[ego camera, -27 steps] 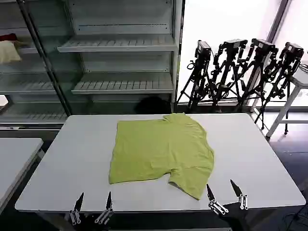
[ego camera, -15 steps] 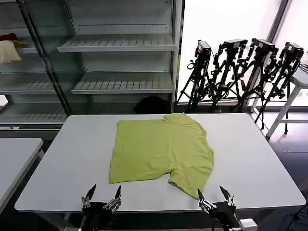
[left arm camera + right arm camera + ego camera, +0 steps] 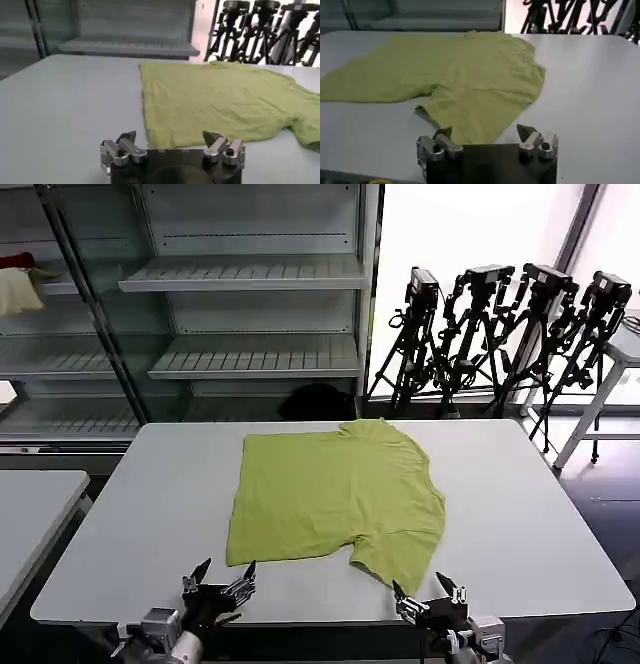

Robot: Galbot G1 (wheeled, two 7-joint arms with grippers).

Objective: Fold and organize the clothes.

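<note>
On the white worktop (image 3: pixel 150 514) the T-shirt (image 3: pixel 330 494) lies ahead — my right gripper (image 3: pixel 428 594), jaws apart, nearest its sleeve; left gripper (image 3: pixel 225 576) also spread, at the near edge.

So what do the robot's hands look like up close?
Each hand is a two-finger claw. The left gripper and right gripper both have a black blocky body with two silvery metal knuckles, held by round screws. From each knuckle sticks a dark, pointed fingertip, like a little beak. In the head view they look like thin dark spikes at the table's near edge.
</note>
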